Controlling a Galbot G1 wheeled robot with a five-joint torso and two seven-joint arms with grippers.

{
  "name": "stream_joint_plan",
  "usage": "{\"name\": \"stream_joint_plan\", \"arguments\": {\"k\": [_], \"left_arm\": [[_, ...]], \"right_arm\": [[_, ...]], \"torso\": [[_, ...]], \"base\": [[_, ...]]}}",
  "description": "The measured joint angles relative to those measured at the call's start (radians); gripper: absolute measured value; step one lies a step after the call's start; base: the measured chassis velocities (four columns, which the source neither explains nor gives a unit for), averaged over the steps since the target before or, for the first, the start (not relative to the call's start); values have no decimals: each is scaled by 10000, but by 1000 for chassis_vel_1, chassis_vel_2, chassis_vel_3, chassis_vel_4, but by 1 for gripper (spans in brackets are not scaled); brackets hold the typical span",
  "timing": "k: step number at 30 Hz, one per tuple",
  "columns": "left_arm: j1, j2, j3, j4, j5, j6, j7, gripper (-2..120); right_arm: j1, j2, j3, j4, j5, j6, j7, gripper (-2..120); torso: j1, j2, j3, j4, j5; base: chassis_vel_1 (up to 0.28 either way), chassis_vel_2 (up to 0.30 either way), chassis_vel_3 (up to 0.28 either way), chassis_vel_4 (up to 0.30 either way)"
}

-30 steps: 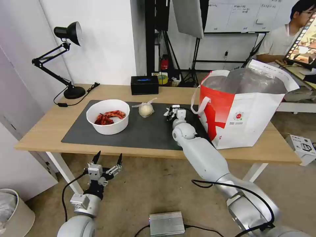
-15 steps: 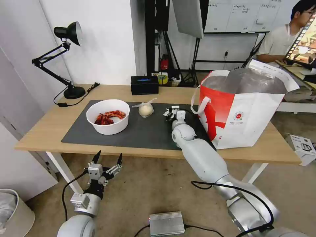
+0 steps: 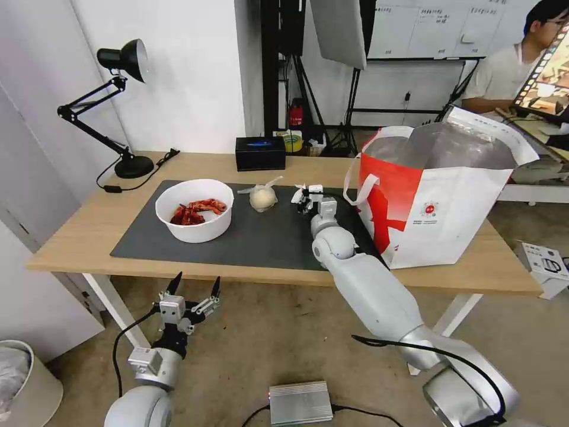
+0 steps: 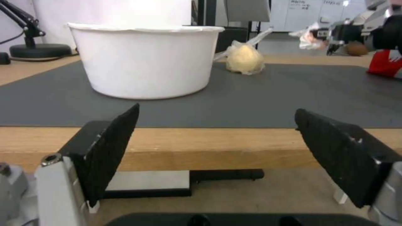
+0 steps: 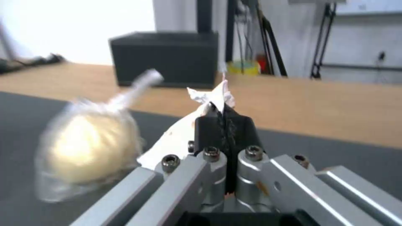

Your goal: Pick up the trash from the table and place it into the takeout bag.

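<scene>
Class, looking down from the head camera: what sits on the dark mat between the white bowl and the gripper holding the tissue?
In the head view, the knotted clear bag with its pale ball lies between the white bowl and the right gripper, which pinches the crumpled tissue.

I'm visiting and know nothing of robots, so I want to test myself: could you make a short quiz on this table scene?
1. True or false: the right gripper is shut on the crumpled white tissue.
2. What sits in the round white bowl? A) red scraps B) coins C) ice
3. Fill in: the open left gripper waits below the light-wood table ____.

Key: 1 true; 2 A; 3 edge.
</scene>
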Motion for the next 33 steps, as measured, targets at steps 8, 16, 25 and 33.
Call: {"name": "stream_joint_plan", "arguments": {"k": [8, 16, 25, 33], "left_arm": [[70, -39, -10, -14, 21, -31, 0, 100], [192, -33, -88, -20, 20, -196, -3, 100], [167, -41, -74, -99, 21, -196, -8, 100], [95, -24, 34, -120, 108, -134, -12, 100]], "right_arm": [[-681, -413, -111, 1376, -300, 434, -401, 0], [-1500, -715, 117, 2456, -2035, 1888, -1058, 0], [-2523, -1512, 1007, 3751, -3116, 3104, -1645, 0], [-3469, -2260, 2148, 4938, -3177, 4170, -2123, 0]], "torso": [[0, 0, 0, 0, 0], [0, 0, 0, 2, -1], [0, 0, -1, 0, 1], [0, 0, 0, -1, 2]], "base": [[0, 0, 0, 0], [0, 0, 0, 0], [0, 0, 0, 0], [0, 0, 0, 0]]}}
